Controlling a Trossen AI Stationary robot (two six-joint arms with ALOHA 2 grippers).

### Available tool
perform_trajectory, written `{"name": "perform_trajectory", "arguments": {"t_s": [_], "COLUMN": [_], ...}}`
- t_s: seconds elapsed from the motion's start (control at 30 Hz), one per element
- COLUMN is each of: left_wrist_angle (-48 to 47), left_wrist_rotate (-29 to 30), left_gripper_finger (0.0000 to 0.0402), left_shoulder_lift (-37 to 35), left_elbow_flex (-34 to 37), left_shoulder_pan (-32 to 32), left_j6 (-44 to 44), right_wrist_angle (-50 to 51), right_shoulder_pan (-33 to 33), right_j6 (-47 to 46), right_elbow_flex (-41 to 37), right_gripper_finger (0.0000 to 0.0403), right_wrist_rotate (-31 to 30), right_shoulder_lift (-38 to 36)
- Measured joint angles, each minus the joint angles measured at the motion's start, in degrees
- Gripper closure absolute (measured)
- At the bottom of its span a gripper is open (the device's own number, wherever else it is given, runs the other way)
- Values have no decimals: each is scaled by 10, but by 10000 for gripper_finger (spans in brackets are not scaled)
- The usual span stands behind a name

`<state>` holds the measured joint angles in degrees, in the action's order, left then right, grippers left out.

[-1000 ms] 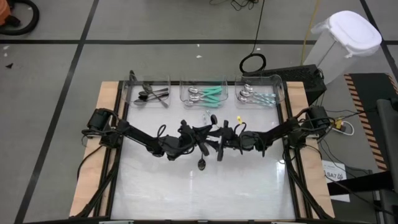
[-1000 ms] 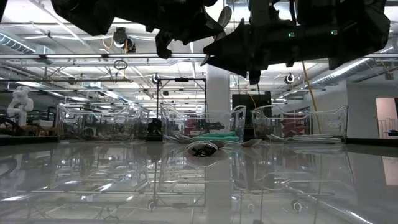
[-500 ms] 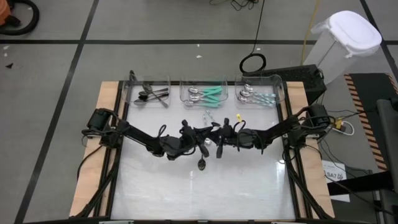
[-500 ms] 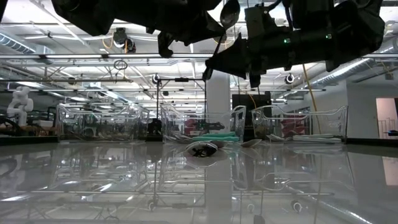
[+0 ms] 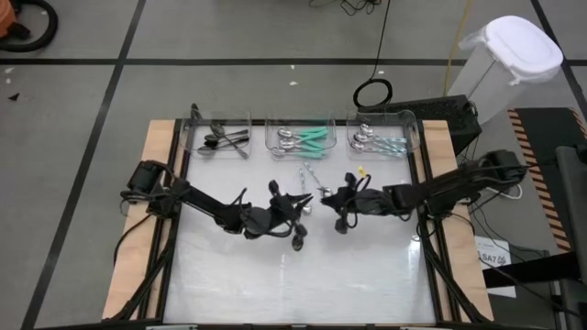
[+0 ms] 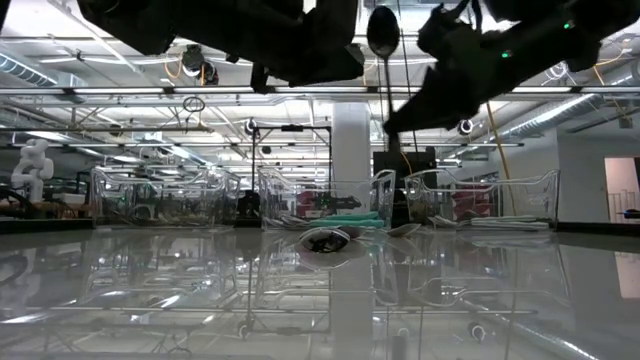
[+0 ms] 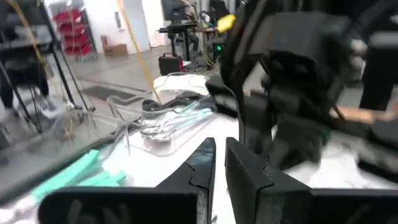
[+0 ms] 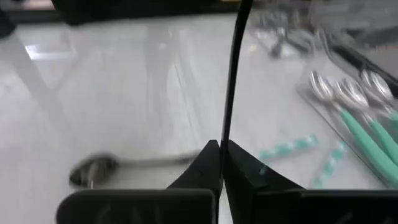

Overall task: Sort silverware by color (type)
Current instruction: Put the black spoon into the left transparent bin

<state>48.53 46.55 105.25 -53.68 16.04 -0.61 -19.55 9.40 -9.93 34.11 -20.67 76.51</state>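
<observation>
A dark spoon (image 6: 382, 30) stands upright in the air over the table's middle, bowl up, with my right gripper (image 8: 221, 149) shut on its handle. My left gripper (image 7: 219, 158) hovers just left of it, fingers slightly apart and nothing between them. A second dark spoon (image 5: 298, 241) lies flat on the table below. Two pale-blue-handled utensils (image 5: 307, 172) lie flat farther back. Along the far edge stand three clear bins: dark pieces (image 5: 220, 139), teal-handled spoons (image 5: 301, 137) and pale-blue-handled spoons (image 5: 378, 140). My right gripper pinches the dark spoon's thin handle (image 8: 225, 134) between its two fingers, at the handle's lower end. The fingers come from the table's right, slanting a little downward, and lie across the handle. The spoon is lifted clear and stands upright above the fingers, its bowl (image 6: 382, 30) on top.
The glossy white tabletop (image 5: 275, 284) has free room toward the near edge. The table's wooden frame (image 5: 160, 174) borders it. A white lidded bin (image 5: 509, 60) stands on the floor beyond the far right corner.
My right gripper has shut on the dark spoon's handle and drawn back toward the table's right edge, sinking a little and tipping up. The spoon has gone with it, from tilted beside my left gripper to upright and apart from it.
</observation>
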Motion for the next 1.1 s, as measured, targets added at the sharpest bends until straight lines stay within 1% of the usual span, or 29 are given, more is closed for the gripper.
{"name": "perform_trajectory", "arguments": {"t_s": [0.17,0.23,0.33,0.4,0.47,0.57,0.63,0.7,0.73,0.9,1.0,1.1], "left_wrist_angle": [5,6,0,-37,-111,-268,-362,-451,-479,-587,-655,-722], "left_wrist_rotate": [0,0,0,-7,-15,-16,-16,-16,-16,-16,-12,33], "left_gripper_finger": [362,362,362,362,361,351,336,315,305,255,239,236], "left_shoulder_lift": [-1,-1,-1,-1,-1,1,16,40,57,150,215,278], "left_elbow_flex": [0,-1,-20,-44,-76,-147,-204,-259,-289,-426,-505,-585], "left_shoulder_pan": [15,22,29,33,36,41,44,50,53,66,71,73], "left_j6": [-106,-130,-154,-164,-164,-134,-115,-120,-133,-246,-335,-410], "right_wrist_angle": [155,193,227,243,249,257,250,261,263,266,270,285], "right_shoulder_pan": [12,19,31,37,42,47,48,48,48,50,52,53], "right_j6": [-36,-51,-71,-81,-87,-89,-89,-89,-90,-92,-94,-96], "right_elbow_flex": [0,0,0,0,0,0,0,0,0,0,0,0], "right_gripper_finger": [400,400,400,400,400,400,400,400,400,400,399,399], "right_wrist_rotate": [0,-1,0,0,-1,-1,1,16,26,60,85,109], "right_shoulder_lift": [-61,-75,-79,-78,-74,-71,-68,-67,-67,-67,-67,-67]}}
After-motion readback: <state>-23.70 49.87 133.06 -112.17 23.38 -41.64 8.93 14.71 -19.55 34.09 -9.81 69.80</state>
